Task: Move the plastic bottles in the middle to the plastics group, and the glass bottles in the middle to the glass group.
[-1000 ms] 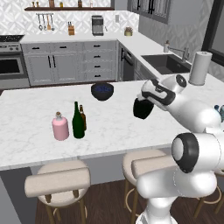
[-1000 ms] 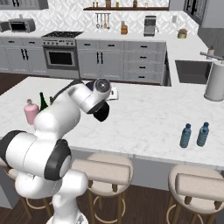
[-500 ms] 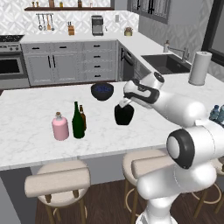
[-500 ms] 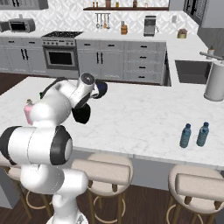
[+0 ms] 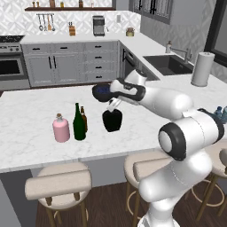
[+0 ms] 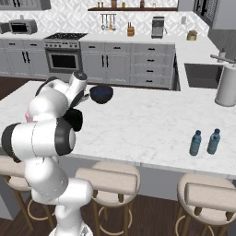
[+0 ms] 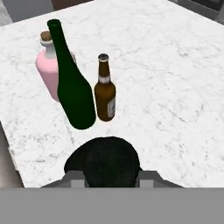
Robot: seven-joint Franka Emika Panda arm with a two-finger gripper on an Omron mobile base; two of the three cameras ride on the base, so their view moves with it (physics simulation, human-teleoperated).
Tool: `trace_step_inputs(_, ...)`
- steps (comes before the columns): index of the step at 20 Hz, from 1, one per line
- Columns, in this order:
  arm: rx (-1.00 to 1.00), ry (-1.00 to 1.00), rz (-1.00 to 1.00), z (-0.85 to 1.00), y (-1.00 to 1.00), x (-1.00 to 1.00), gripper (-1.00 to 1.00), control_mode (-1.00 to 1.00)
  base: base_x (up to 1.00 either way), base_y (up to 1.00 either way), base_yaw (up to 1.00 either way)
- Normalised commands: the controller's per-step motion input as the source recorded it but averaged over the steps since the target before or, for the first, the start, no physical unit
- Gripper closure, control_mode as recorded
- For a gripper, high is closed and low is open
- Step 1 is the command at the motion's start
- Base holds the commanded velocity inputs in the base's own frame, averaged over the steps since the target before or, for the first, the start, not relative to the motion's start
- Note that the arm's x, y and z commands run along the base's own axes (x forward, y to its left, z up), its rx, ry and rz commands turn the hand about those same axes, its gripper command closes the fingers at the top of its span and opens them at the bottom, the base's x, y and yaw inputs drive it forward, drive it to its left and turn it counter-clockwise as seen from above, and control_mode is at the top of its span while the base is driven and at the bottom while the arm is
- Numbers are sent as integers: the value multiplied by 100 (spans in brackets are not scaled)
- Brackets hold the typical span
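Squat round black glass bottle carried leftward across white marble island counter — a second ago near right side, now near tall dark-green wine bottle, slim brown beer bottle and squat pink bottle. Gripper moved with it — clamped on its neck throughout. Arm swung left, extended lower over counter.

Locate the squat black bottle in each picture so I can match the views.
Left base view: black bottle at centre, right of the green wine bottle.
Right base view: at the left, partly behind the arm.
Hand view: bottom centre, at the fingers.
Shared landmark: the green wine bottle.
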Motion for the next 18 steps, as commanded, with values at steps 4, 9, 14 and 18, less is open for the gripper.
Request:
trace_step_inputs(4,9,0,20,-31,27,1,100,-100,0,0,0)
trace_step_inputs(9,6,0,23,-22,35,0,100,-100,0,0,0)
trace_step_inputs(14,1,0,22,-2,30,17,100,-100,0,0,0)
trace_step_inputs(18,0,0,17,0,18,9,100,-100,0,0,0)
